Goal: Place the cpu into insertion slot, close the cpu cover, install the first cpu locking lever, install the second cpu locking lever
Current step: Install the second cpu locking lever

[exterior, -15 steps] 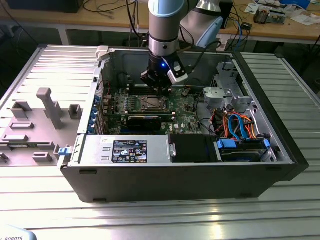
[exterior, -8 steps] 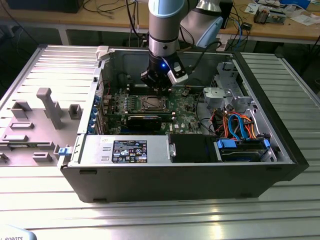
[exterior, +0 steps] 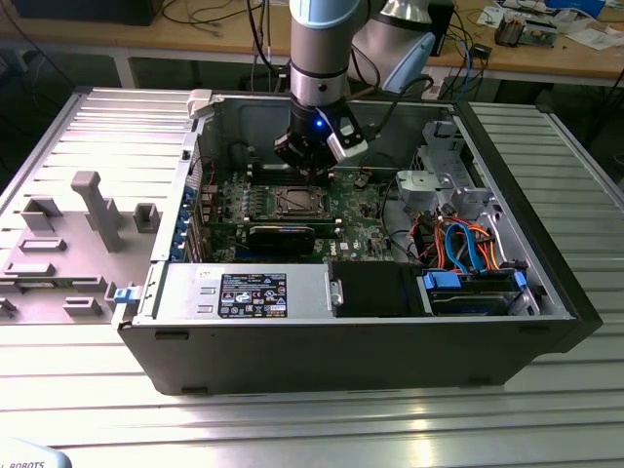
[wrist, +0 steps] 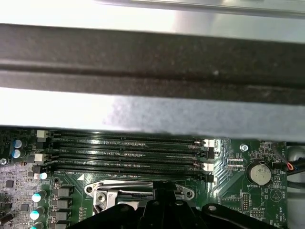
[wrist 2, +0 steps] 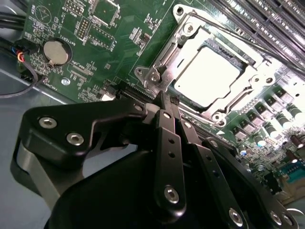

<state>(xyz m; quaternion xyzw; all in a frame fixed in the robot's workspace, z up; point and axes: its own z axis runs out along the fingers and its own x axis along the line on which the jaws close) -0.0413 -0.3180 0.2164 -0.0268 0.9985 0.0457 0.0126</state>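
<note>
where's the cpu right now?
The cpu sits in the socket on the motherboard, framed by the cpu cover, just beyond the gripper in the second wrist view.

We see an open computer case point(exterior: 546, 283) lying on a ribbed metal table point(exterior: 312, 419). Inside it sits a green circuit board point(exterior: 356, 229), with long black memory slots point(wrist: 124, 155) and a round coin battery point(wrist 2: 55, 52) on it. Blue and orange cables point(exterior: 468, 244) bunch at the exterior view's right end of the case, and a silver box with a label point(exterior: 239, 292) fills its near side. A grey plastic tray point(exterior: 68, 244) rests beside the case. A wooden bench point(exterior: 546, 54) with wires stands behind.
</note>
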